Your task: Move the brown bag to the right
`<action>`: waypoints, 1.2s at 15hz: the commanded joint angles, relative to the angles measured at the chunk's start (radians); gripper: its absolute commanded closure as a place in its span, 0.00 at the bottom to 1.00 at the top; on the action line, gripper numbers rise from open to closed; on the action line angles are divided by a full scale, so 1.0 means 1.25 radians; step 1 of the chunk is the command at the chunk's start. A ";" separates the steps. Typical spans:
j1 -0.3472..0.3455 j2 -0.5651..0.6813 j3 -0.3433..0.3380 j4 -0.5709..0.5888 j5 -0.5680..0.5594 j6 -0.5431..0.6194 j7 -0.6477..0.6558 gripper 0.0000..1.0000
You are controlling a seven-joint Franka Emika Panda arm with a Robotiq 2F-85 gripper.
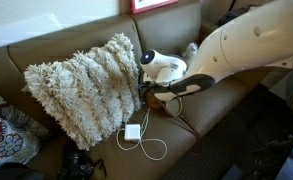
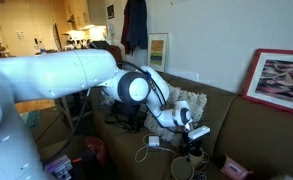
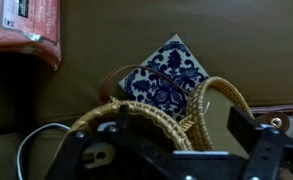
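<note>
In the wrist view the brown bag (image 3: 136, 125) is a tan woven pouch with a round open lid, lying on the brown couch (image 3: 226, 40) right under my gripper (image 3: 171, 150). The jaws are wide apart, and the bag's rim and part of its open lid stand between them. A dark blue patterned square (image 3: 166, 72) lies just behind the bag. In an exterior view the gripper (image 1: 151, 92) hangs beside the shaggy pillow. The bag (image 1: 162, 98) is mostly hidden under it, and its thin dark cord loops onto the seat. The gripper also shows in an exterior view (image 2: 193, 128).
A large shaggy cream pillow (image 1: 86, 85) leans on the couch back. A white charger with its cable (image 1: 133, 133) lies on the seat in front. A soft pink packet (image 3: 26, 25) lies near the bag. A black camera (image 1: 76, 165) sits at the seat's front.
</note>
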 commanded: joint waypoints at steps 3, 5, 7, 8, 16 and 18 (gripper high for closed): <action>0.007 0.000 -0.016 -0.026 -0.011 0.008 0.022 0.00; 0.005 0.000 -0.020 -0.036 -0.011 0.002 0.026 0.00; 0.003 0.001 -0.023 -0.045 -0.012 -0.002 0.025 0.00; 0.003 0.001 -0.025 -0.049 -0.013 -0.007 0.026 0.00; 0.003 0.001 -0.037 -0.071 -0.018 -0.020 0.044 0.08; 0.001 0.001 -0.038 -0.071 -0.017 -0.025 0.044 0.31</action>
